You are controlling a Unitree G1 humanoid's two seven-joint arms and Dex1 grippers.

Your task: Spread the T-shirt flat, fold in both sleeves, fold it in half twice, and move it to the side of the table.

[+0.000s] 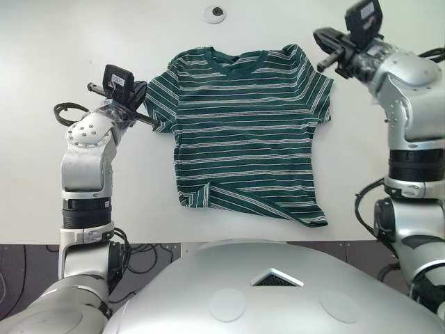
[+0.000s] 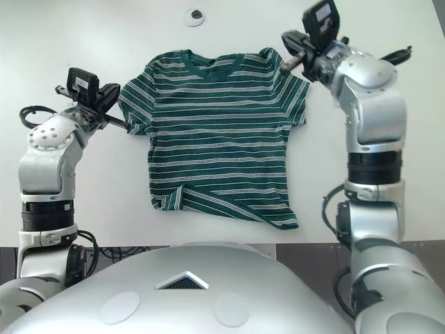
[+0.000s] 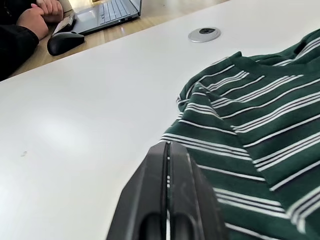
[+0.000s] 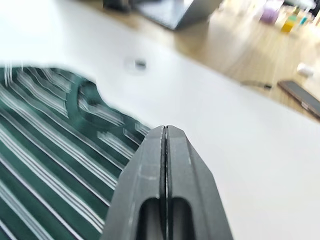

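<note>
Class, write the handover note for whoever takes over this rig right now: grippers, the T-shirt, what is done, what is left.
Left gripper: shut, tip at the edge of the sleeve on its side.
Right gripper: shut, holding nothing, near the other sleeve.
T-shirt: spread on the white table, collar away from the robot, both sleeves out, hem rumpled.
Done: mostly spread flat.
To do: smooth the hem, fold in both sleeves, halve twice, move it to the table's side.
</note>
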